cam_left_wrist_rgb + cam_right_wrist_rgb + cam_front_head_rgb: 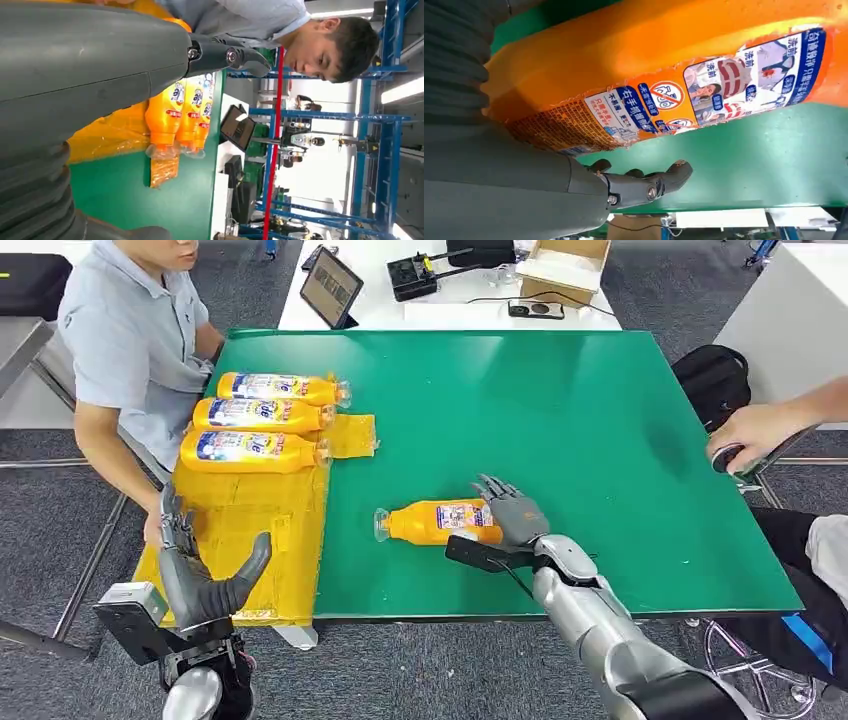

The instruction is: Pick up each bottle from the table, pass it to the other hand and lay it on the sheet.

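Currently on the green table: one orange bottle lying on its side near the front edge, clear cap toward 9 o'clock, printed label facing up. Right hand: at the bottle's base end, toward 3 o'clock of it, fingers spread and arched over that end; the right wrist view shows the bottle's body close against the palm and the fingers extended beneath it over the green surface. Whether the fingers press the bottle, I cannot tell; no closed grip shows.

Yellow sheet: spread over the table's 9 o'clock side, reaching the front edge. Three bottles lie on it at its far end, side by side and parallel, caps toward 3 o'clock, touching or nearly touching one another; a strip of the sheet juts out under their caps.

Left hand: raised at 7 o'clock, over the near corner of the sheet, fingers up and apart, thumb splayed outward, holding nothing.

Person in a grey shirt: seated at 10 o'clock, beside the sheet. Second person's hand: at 3 o'clock, off the table's edge, resting on a dark object.

Tablet: propped on the white table beyond, at 12 o'clock.
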Robot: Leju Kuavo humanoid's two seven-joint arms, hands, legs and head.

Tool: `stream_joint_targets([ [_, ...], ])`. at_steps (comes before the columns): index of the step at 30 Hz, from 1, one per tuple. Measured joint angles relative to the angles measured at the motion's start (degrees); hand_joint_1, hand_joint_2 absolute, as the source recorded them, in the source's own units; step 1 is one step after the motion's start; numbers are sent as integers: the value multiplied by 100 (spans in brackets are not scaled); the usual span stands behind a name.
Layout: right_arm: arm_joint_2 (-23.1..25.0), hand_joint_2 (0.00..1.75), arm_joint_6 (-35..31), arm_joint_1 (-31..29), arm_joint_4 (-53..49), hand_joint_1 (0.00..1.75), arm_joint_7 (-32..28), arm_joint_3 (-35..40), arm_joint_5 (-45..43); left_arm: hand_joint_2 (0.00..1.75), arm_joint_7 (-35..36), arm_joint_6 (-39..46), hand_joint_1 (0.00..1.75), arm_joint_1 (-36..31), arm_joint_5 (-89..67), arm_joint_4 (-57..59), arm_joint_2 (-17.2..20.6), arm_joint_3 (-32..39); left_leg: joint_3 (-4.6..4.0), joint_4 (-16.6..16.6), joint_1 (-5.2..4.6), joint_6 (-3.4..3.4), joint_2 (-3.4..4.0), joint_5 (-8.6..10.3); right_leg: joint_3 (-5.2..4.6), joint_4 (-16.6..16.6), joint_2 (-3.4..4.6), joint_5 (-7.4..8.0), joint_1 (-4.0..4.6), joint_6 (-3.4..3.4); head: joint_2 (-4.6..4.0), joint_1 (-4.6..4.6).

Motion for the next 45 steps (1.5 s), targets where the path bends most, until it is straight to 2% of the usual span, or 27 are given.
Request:
stream_joint_targets([
  [1,2,175,52,-10,15,154,39,17,4,175,13,-2,0,0,11,0,0,0,1,0,0,0,0,0,1,0,0,0,0,0,0,-2],
  [2,2,175,140,-31,32,168,97,31,19,175,24,-15,0,0,15,0,2,0,2,0,0,0,0,0,2,0,0,0,0,0,0,-2],
  [3,7,175,243,-57,53,171,155,42,26,175,37,-37,0,0,17,0,2,0,3,0,0,0,1,0,2,0,0,0,0,0,0,-2],
  [15,72,175,1565,-692,428,175,1134,389,273,175,269,-227,0,-1,65,0,17,24,34,0,0,0,3,0,28,-1,1,0,0,0,0,0],
  [30,133,175,1952,-889,608,175,1314,498,94,175,299,-295,0,0,24,2,50,59,46,0,0,0,3,-1,38,-2,1,0,0,0,0,-2],
  [33,125,175,1732,-812,612,175,832,461,-285,175,269,-341,0,25,33,2,55,79,47,0,1,0,2,-1,42,-2,1,0,1,-1,0,0],
  [37,157,175,790,-320,388,175,-592,172,-1217,175,194,-521,0,165,153,-35,72,94,44,0,1,0,5,-3,40,-1,3,0,1,0,0,-2],
  [39,260,175,425,174,-173,175,-1317,-19,-1808,175,221,-736,0,256,216,-44,79,46,33,0,2,0,0,-3,30,-1,1,-2,3,0,0,0],
  [41,386,175,206,694,-961,175,-1586,-127,-2250,175,280,-907,0,357,271,-37,81,-26,13,0,5,-1,-16,-3,13,0,-7,-5,5,-2,0,2],
  [45,542,175,-4,1412,-2326,175,-1704,-181,-2685,175,330,-1069,0,541,321,13,83,-218,-5,-1,5,-1,-13,-3,-5,1,-5,-6,4,-3,0,0],
])
